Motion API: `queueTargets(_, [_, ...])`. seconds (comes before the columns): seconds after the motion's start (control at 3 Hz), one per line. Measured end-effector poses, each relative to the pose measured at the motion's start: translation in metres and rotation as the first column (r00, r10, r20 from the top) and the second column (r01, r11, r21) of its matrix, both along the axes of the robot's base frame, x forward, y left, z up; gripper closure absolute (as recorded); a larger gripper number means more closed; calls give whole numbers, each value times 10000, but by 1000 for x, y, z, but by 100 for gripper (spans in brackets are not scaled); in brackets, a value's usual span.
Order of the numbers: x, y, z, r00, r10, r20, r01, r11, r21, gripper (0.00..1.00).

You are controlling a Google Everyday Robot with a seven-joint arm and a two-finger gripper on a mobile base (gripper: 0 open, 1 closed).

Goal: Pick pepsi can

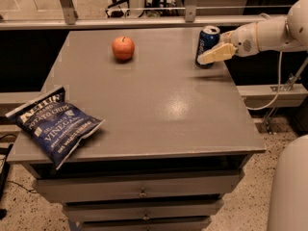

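The pepsi can (207, 41) is dark blue with a silver top. It stands upright near the table's far right edge. My gripper (214, 55) reaches in from the right on a white arm (269, 34). Its tan tip lies across the can's lower right side, at the can's height just above the table. The can's base is partly hidden behind the gripper.
A red apple (123, 48) sits at the far middle of the grey table (159, 105). A flat blue chip bag (52, 127) lies at the front left corner, overhanging the edge. A rail (144, 20) runs behind the table. Drawers (142, 191) are below the front edge.
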State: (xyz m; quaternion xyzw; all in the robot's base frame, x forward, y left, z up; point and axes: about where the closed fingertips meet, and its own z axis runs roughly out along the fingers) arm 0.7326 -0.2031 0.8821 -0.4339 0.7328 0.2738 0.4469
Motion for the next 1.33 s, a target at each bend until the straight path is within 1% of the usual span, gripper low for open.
queueTargets(0.33, [7,-3,4,9997,-90,227,83,9996,284,48])
queueTargets(0.67, [2,0,19,9993,141,352,-161,9981,586,79])
queueTargets(1.0, [-17,13,39,9958,830,383,-859,9930,816,99])
queueTargets(1.33, [-19,15,40,9950,934,353,-961,9919,830,100])
